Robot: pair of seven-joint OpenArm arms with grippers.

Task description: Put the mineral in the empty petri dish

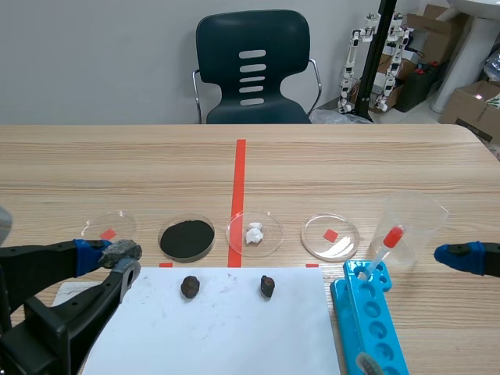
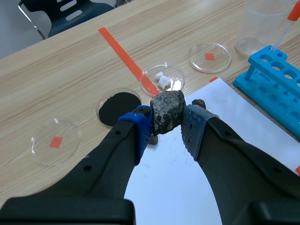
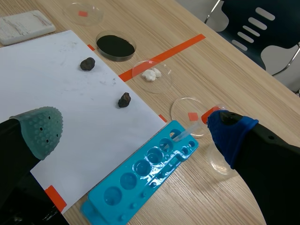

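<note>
Your left gripper [image 2: 167, 125] clamps the grey mineral [image 2: 168, 110] between its blue pads [image 2: 139, 130]; your right gripper [image 3: 133, 129] stands spread apart.

The wooden worktop [image 1: 351, 164] carries a white paper sheet [image 1: 226, 336], a blue tube rack [image 1: 383, 336], a clear beaker [image 1: 422, 215] and four petri dishes in a row: left empty dish [image 1: 121, 223], black-powder dish [image 1: 161, 237], white-lump dish [image 1: 269, 242], right empty dish [image 1: 344, 242].

Rough, matt grey mineral [image 2: 167, 111] pinched in my left gripper [image 2: 166, 125], between soft dotted blue pads [image 2: 140, 130]. Under the gripper, matt white paper [image 2: 168, 197], lightly smudged. Ahead I see smooth wood-grain table [image 2: 70, 79]; beside it, a clear, glossy petri dish [image 2: 68, 151].
</note>
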